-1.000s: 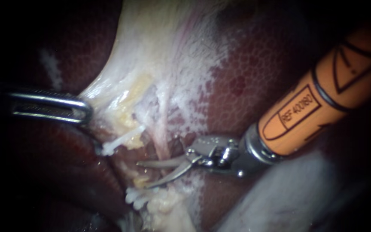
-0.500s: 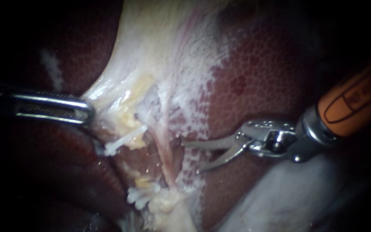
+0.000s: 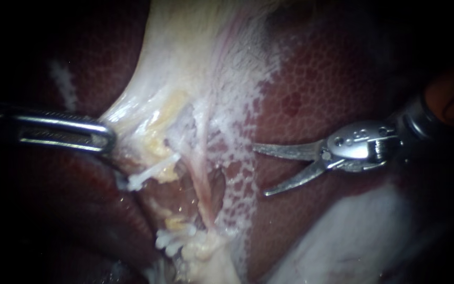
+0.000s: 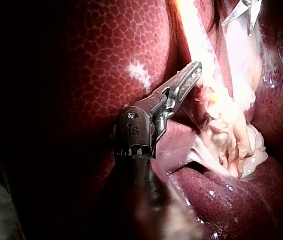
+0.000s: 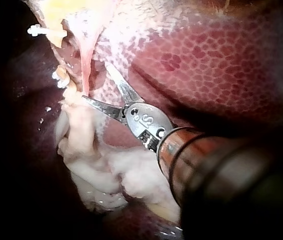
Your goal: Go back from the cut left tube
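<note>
Drawn back rightward, my right instrument (image 3: pixel 259 171) now lies over bare liver (image 3: pixel 316 84), blades apart and holding nothing. The cut left tube (image 3: pixel 153 168) sits well clear of it, just beside my left instrument (image 3: pixel 106 139), whose jaws are clamped on pale tissue (image 3: pixel 132 110).

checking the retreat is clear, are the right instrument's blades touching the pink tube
Apart. In the endoscope view a strip of liver shows between the open jaws of the right instrument and the pink tube.
</note>
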Controlling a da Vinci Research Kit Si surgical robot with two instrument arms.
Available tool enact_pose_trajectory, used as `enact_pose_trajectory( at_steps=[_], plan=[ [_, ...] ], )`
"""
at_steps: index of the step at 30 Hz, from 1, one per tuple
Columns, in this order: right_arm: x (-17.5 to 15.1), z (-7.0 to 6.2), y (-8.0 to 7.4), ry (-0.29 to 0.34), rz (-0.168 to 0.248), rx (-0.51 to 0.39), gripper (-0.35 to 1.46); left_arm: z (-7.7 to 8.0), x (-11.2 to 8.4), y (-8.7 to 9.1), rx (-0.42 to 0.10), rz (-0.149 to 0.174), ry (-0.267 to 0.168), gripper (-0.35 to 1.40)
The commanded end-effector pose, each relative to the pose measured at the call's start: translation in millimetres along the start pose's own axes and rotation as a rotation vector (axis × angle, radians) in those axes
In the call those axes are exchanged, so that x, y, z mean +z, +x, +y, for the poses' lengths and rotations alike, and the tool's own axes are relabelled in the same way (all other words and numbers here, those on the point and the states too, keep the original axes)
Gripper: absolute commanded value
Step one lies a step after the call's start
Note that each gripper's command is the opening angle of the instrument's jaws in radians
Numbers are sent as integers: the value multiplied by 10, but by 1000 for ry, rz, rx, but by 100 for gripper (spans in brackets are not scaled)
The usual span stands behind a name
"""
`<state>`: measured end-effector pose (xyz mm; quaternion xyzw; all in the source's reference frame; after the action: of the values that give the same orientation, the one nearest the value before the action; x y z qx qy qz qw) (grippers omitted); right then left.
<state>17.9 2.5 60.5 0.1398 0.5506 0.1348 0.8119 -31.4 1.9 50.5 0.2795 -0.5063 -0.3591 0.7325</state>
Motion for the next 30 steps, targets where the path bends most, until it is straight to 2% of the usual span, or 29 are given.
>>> enact_pose_trajectory(
  at_steps=[1,12,22,26,30],
  plan=[
    [-1,1,0,-7,-5,-12,143,0,0,0,0,0,0,-35],
    [-14,1,15,-67,-37,-95,143,0,0,0,0,0,0,-35],
    [-17,0,16,-64,-38,-107,143,1,1,1,0,0,0,-35],
    [-16,-1,15,-59,-36,-114,143,3,6,6,3,-1,-3,-35],
    [-16,-1,15,-59,-37,-120,143,10,17,18,17,0,-4,-35]
  ],
)
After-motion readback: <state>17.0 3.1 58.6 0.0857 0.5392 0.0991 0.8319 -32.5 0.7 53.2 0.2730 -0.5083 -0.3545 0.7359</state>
